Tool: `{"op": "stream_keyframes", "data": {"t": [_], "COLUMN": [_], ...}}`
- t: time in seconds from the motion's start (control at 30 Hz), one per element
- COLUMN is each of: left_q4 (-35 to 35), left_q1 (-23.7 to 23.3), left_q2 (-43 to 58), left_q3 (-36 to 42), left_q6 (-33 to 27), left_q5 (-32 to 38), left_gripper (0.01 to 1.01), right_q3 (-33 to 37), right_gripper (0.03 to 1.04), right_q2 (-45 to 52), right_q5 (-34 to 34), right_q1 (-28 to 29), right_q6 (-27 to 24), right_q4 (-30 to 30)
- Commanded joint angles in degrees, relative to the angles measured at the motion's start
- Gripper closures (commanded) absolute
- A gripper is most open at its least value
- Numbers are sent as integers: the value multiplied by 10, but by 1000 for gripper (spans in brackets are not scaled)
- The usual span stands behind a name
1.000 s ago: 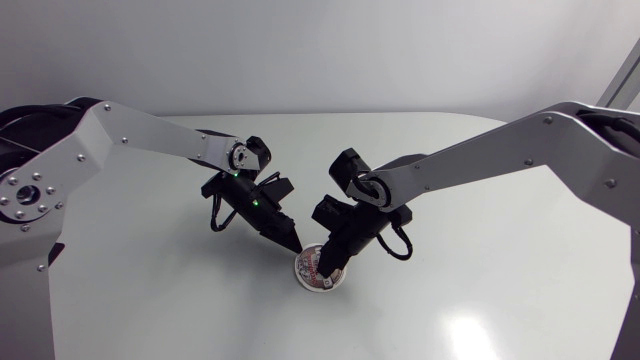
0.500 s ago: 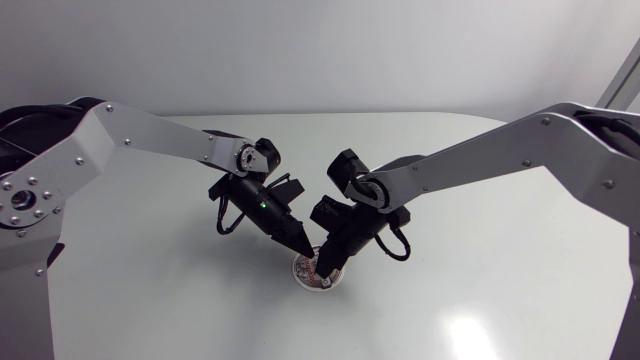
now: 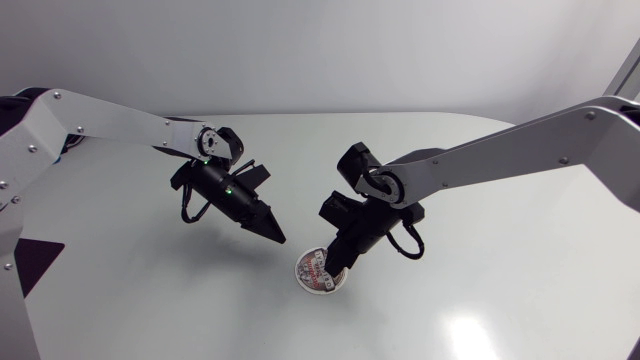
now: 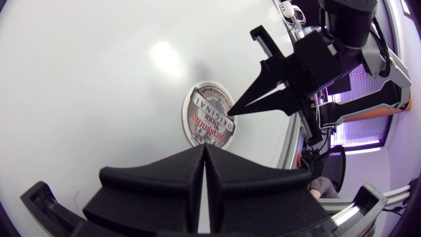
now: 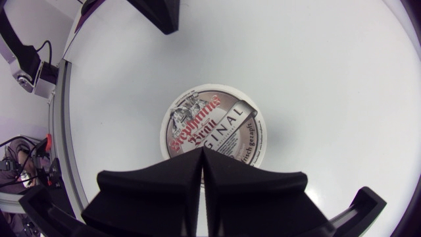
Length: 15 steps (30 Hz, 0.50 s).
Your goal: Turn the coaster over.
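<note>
Coaster [image 3: 319,274] lies flat, print up, on the tabletop [image 3: 150,290]. Off to its left and apart from it, my left gripper [image 3: 277,238] is pressed closed on nothing. My right gripper [image 3: 332,268], likewise closed and empty, points down at the coaster's rim. Turning looks unstarted; next, one edge needs prying up for a grasp.

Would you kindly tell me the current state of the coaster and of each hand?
coaster: flat on the table, printed face up, held by neither hand.
left hand: shut, empty, off to one side of the coaster.
right hand: shut, empty, tip over the coaster's edge; contact unclear.
</note>
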<state>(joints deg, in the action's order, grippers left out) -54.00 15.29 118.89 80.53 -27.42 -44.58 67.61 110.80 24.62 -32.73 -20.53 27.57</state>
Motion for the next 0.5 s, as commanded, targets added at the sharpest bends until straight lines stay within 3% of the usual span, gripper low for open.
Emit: {"op": "stream_keyframes", "data": {"t": [0.0,0.13,0.27,0.47], "left_q4": [-22,-18,30,211], "left_q1": [-7,-5,13,48], "left_q2": [-22,-68,-92,-113], "left_q3": [-35,-88,-136,-223], "left_q6": [-12,-20,-13,62], "left_q5": [4,7,6,20], "left_gripper": [1007,1007,1007,1007], "right_q3": [15,-14,-35,-55], "right_gripper": [1020,1020,1020,1020], "right_q2": [30,-5,-16,-12], "right_q5": [-3,-4,-5,-5], "right_q1": [-13,-15,-3,-2], "right_q6": [4,-1,-10,-8], "right_q4": [13,17,15,-4]}}
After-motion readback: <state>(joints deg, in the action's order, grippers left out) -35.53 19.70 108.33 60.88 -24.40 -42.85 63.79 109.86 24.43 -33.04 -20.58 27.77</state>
